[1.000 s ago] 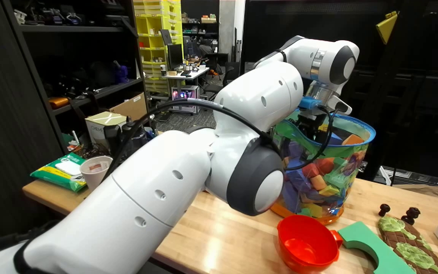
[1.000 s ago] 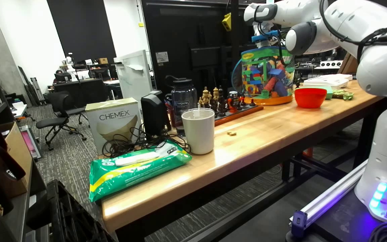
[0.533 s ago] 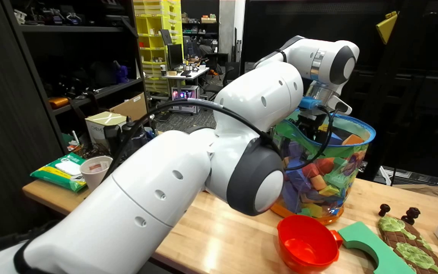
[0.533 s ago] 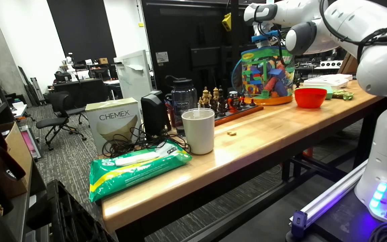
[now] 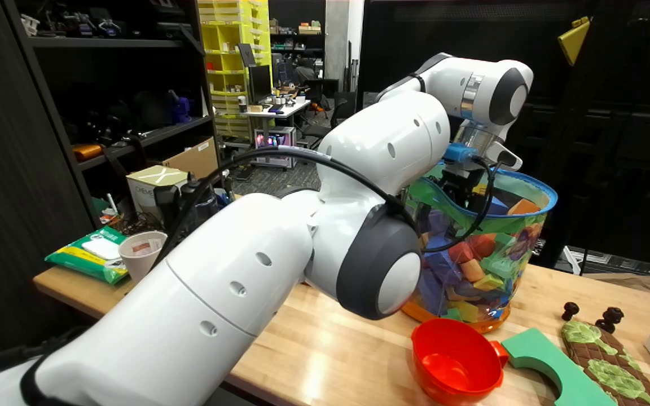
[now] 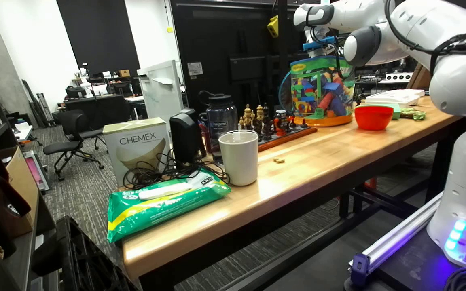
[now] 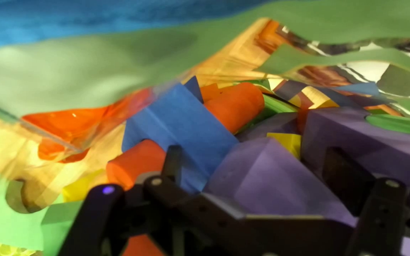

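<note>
My gripper (image 7: 255, 156) is open, pointing down inside a clear plastic bag (image 5: 550, 198) full of coloured foam blocks; the bag has a blue and green rim and an orange base. It also shows in an exterior view (image 6: 318, 62), where the fingers are hidden. In the wrist view a purple block (image 7: 262, 177) lies between the spread fingers. The left finger is in front of a blue block (image 7: 180, 124); the right finger is by a larger purple block (image 7: 354, 131). Contact is unclear. Orange cylinders (image 7: 235, 105) and a yellow piece (image 7: 288, 142) lie around.
A red bowl (image 5: 457, 361) stands before the bag, beside a green arch block (image 5: 556, 361) and a quilted cloth (image 5: 613, 361). A chess set (image 6: 287, 137), dark bottle (image 6: 221, 121), white mug (image 6: 239, 161) and wipes pack (image 6: 168, 202) stand along the table (image 6: 306, 173).
</note>
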Controlling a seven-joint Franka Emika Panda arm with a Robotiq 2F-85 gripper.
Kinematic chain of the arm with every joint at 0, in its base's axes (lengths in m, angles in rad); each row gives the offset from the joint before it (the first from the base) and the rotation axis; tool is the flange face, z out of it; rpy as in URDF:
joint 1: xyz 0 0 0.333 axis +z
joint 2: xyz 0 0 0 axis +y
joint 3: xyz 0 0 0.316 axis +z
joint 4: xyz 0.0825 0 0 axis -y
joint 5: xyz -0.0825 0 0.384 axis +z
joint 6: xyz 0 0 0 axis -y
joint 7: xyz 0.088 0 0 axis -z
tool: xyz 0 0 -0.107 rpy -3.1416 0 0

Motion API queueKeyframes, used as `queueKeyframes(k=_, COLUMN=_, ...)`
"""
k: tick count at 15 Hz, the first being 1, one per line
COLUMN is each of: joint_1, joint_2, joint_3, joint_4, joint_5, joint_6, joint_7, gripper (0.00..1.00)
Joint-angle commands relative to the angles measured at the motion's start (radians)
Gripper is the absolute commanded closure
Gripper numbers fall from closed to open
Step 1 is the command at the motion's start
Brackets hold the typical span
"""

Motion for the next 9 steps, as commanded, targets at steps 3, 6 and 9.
queueKeyframes(k=3, joint_1=0.001, joint_2=-0.018, joint_3=0.001, joint_4=-0.032, joint_5=-0.003, joint_6=0.013, joint_7=-0.002, gripper=0.0)
queueKeyframes(k=6, joint_1=0.001, joint_2=-0.018, joint_3=0.001, joint_4=-0.032, joint_5=-0.003, joint_6=0.013, joint_7=-0.002, gripper=0.0)
queueKeyframes(k=9, joint_1=0.002, joint_2=0.009, joint_3=0.001, joint_4=0.014, joint_5=-0.002, joint_6=0.003, joint_7=0.003, gripper=0.0)
